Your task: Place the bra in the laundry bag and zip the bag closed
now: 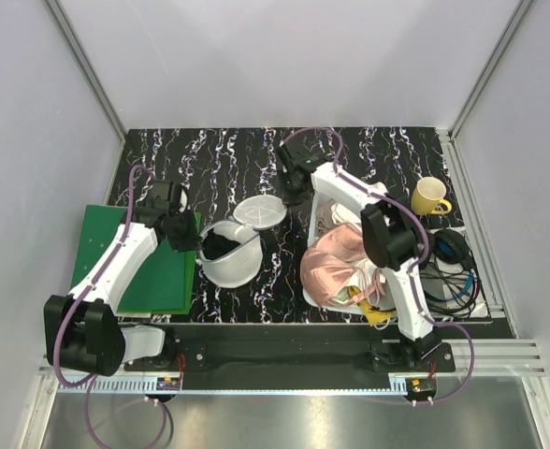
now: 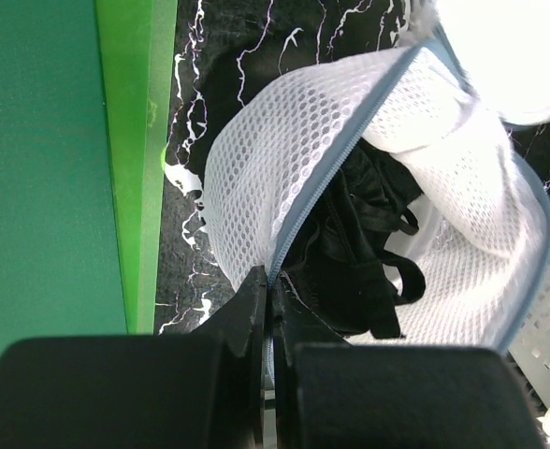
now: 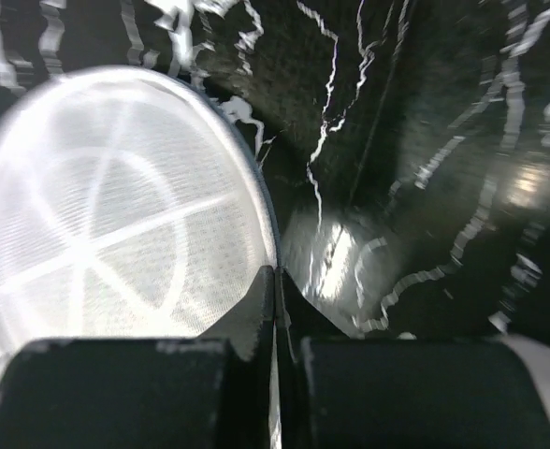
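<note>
Already inside bag [image 2: 284, 159]: bra [image 2: 359, 253], lying just past left gripper [image 2: 267, 278], jaws pinched on the zip rim. Right gripper [image 3: 275, 278] is clamped on the edge of the round panel [image 3: 116, 215]. Panel ribs are clear from right wrist; the bag's gaping mouth shows in the top view.

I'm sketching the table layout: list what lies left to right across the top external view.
green board → laundry bag → pink garment → yellow mug
</note>
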